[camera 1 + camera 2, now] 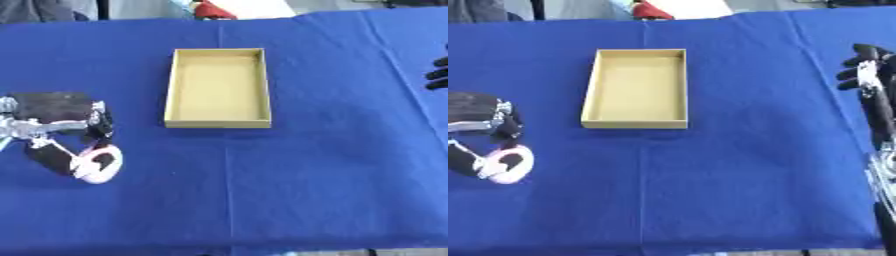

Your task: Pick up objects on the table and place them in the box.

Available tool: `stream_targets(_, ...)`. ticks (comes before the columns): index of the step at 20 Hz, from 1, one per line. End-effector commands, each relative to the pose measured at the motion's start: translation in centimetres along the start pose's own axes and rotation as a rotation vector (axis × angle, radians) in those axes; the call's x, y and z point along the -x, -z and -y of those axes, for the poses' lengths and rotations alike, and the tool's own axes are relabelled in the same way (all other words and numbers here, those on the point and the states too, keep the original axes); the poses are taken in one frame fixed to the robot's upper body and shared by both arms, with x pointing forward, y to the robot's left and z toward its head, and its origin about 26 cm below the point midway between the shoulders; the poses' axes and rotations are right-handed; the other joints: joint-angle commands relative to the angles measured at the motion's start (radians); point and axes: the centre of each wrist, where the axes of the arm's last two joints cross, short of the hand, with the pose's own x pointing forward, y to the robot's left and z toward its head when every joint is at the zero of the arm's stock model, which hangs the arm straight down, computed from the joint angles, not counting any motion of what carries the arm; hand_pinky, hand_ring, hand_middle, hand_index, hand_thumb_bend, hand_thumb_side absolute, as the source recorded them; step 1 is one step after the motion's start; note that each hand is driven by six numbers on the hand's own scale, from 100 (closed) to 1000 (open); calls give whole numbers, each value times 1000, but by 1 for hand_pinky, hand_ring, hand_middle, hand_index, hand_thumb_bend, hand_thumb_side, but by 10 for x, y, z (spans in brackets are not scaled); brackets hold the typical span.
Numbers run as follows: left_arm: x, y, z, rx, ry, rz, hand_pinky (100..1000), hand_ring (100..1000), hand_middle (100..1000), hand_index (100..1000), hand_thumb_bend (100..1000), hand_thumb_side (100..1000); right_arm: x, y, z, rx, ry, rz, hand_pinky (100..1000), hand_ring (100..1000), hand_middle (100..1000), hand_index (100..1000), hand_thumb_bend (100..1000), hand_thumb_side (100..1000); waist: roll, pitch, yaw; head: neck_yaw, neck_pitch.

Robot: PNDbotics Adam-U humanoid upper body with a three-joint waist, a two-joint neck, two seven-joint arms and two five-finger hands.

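Box empty, first pick under way.
The left hand (61,125) curls around a white ring-shaped thing (98,166) above the bench (306,175); the box (217,121) holds nothing; the right hand (866,67) rests with fingers spread.

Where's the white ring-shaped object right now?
The white ring-shaped object is at the table's left side, in the left hand, below and left of the empty box.

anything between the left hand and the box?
No. In the left eye view only bare blue cloth separates the left hand, which is at a white ring-shaped object, from the box.
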Motion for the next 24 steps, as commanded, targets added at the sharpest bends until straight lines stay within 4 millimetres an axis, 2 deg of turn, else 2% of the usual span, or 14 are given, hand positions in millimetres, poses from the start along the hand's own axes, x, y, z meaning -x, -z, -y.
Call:
stream_targets(1, 4, -3, -24, -60, 44, 24, 501, 347, 257, 420, 100, 258, -5, 5, 7, -6, -22, 24, 510, 563, 574, 779, 100, 798, -1, -19, 0, -3, 5)
stream_targets(6, 15, 25, -54, -163, 64, 42, 498, 348, 258, 421, 100, 246, -4, 4, 5, -13, -16, 21, 510, 563, 574, 779, 100, 799, -3, -21, -9, 1, 5)
stream_targets(11, 31, 68, -66, -194, 87, 18, 497, 355, 267, 430, 100, 222, -6, 6, 1, -25, -3, 30, 510, 563, 574, 778, 100, 799, -2, -17, -28, 10, 5)
stream_targets(20, 56, 132, -50, -229, 106, -74, 512, 386, 307, 469, 100, 192, -10, 9, -7, -46, 20, 46, 509, 563, 574, 778, 100, 800, 1, -7, -67, 30, 5)
stream_targets(23, 60, 144, -39, -259, 96, -96, 551, 452, 368, 524, 100, 193, -11, 10, -9, -49, 26, 46, 509, 563, 573, 777, 100, 801, 1, -5, -76, 35, 4)
stream_targets(24, 61, 147, -36, -272, 92, -99, 576, 488, 423, 574, 100, 181, -10, 9, -9, -49, 27, 45, 509, 563, 573, 777, 100, 801, 1, -5, -77, 35, 3)
